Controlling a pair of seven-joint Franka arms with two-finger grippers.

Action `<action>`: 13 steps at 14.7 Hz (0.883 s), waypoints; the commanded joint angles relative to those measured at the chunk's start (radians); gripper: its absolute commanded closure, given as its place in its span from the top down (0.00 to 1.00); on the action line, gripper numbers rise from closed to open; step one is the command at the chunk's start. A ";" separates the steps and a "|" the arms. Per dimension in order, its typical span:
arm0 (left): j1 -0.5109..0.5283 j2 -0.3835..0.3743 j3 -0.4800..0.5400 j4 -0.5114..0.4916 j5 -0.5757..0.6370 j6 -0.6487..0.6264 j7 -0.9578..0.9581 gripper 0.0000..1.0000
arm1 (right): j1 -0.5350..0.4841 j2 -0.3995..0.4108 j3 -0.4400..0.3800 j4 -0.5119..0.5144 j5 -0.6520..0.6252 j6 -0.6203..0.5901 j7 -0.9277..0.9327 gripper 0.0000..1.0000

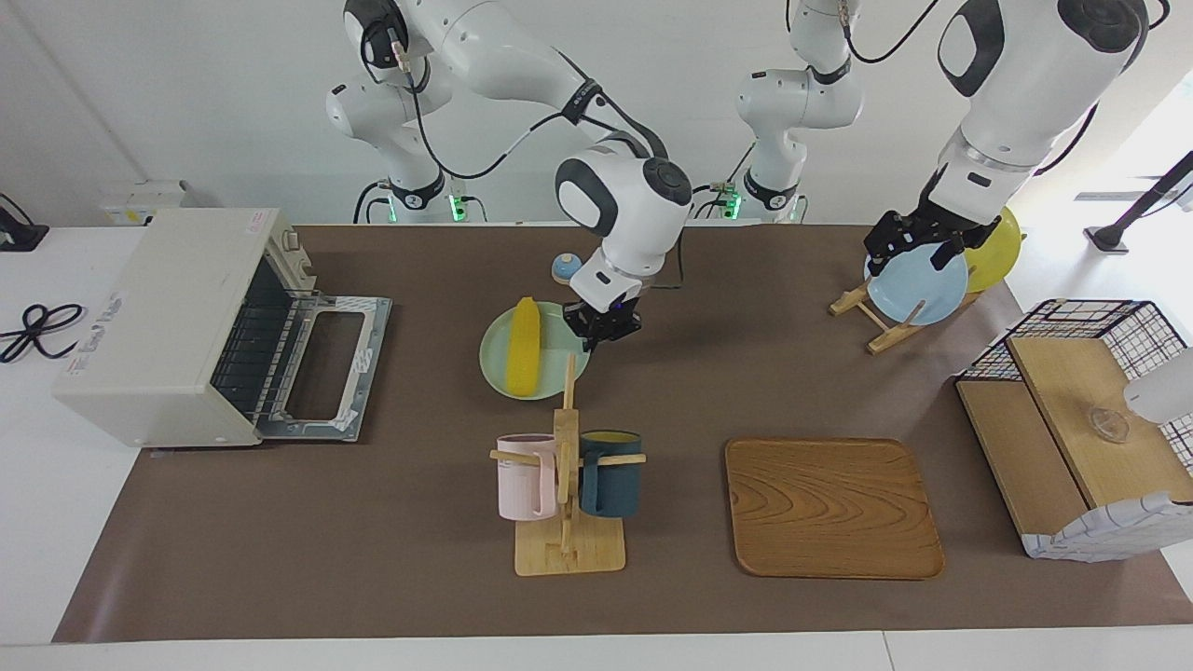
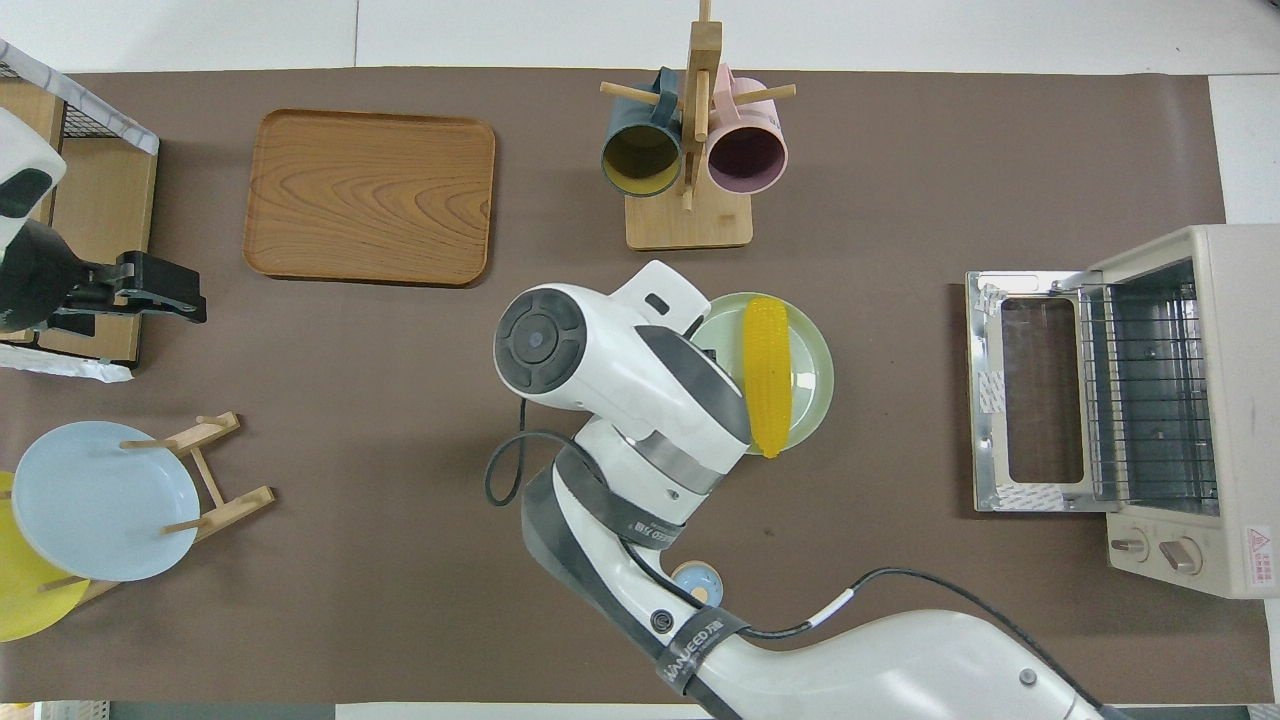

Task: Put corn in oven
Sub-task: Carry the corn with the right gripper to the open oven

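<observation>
The corn is a yellow cob lying on a pale green plate in the middle of the table; it also shows in the overhead view on the plate. My right gripper hangs low over the plate's edge, beside the corn toward the left arm's end, apart from it; its own wrist hides it in the overhead view. The cream-white oven stands at the right arm's end, its door folded down open and the wire rack showing. My left gripper waits raised between plate rack and basket.
A wooden mug rack with a pink and a dark blue mug stands farther from the robots than the plate. A wooden tray lies beside it. A plate rack with blue and yellow plates and a wire-and-wood basket box are at the left arm's end.
</observation>
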 commanded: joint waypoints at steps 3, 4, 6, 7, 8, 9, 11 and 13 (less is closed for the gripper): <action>0.030 -0.015 -0.028 -0.019 -0.013 0.006 0.007 1.00 | -0.203 -0.181 0.011 -0.163 -0.011 -0.050 -0.233 0.00; 0.038 -0.015 -0.030 -0.017 -0.013 0.006 0.007 1.00 | -0.252 -0.201 0.011 -0.191 -0.011 -0.045 -0.279 0.00; 0.038 -0.015 -0.031 -0.017 -0.011 0.005 0.007 1.00 | -0.330 -0.216 0.011 -0.217 -0.009 -0.030 -0.322 0.00; 0.043 -0.015 -0.033 -0.016 -0.008 0.005 0.009 1.00 | -0.358 -0.218 0.011 -0.227 -0.009 -0.030 -0.326 0.00; 0.047 -0.015 -0.039 -0.016 -0.006 0.005 0.009 1.00 | -0.383 -0.218 0.011 -0.234 -0.009 -0.028 -0.329 0.00; 0.056 -0.014 -0.048 -0.016 -0.005 0.005 0.009 1.00 | -0.392 -0.221 0.011 -0.247 -0.009 -0.018 -0.336 0.00; 0.063 -0.014 -0.062 -0.016 -0.005 0.005 0.009 1.00 | -0.422 -0.235 0.010 -0.297 -0.009 0.031 -0.355 0.00; 0.053 -0.013 -0.062 -0.016 -0.005 0.006 0.009 1.00 | -0.490 -0.250 0.010 -0.355 -0.011 0.106 -0.382 0.00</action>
